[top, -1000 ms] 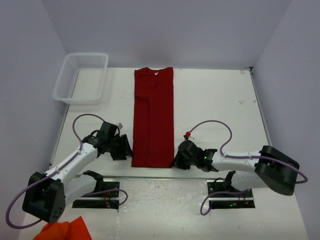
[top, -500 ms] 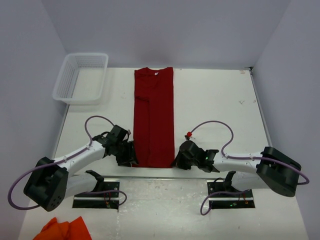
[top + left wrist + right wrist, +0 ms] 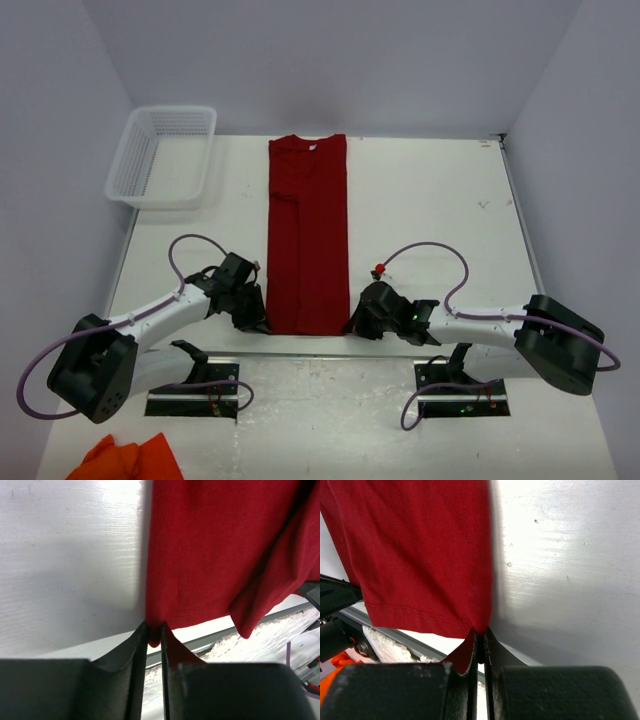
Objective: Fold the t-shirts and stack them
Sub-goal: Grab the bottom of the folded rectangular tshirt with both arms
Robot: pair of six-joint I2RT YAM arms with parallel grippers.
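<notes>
One t-shirt (image 3: 307, 235) is recorded in the top external view. It is dark red, folded lengthwise into a narrow strip, and laid flat along the middle of the counter (image 3: 430, 200), with its collar at the counter's far edge and its hem at the near edge. A white mesh basket (image 3: 135, 165) is seen at the counter's far-left corner, well apart from the shirt. The left hand (image 3: 258, 318) is placed at the hem's left corner and the right hand (image 3: 355, 322) at the hem's right corner, both low at the counter's near edge. An orange cloth (image 3: 130, 462) is noted below the counter's near-left corner.

In the left wrist view, the left hand (image 3: 154, 630) is found closed on the shirt: the hem's corner is pinched between the two dark fingers. The fabric (image 3: 215, 555) is spread away from the grip over the counter (image 3: 70, 555), and a fold hangs close to the counter's near edge.

In the right wrist view, the right hand (image 3: 481, 635) is found closed tight, with a small tongue of the red hem corner clamped between its fingers. The stitched hem (image 3: 415, 612) is seen running along the counter's near edge, and bare counter (image 3: 570, 565) is seen beside the shirt.
</notes>
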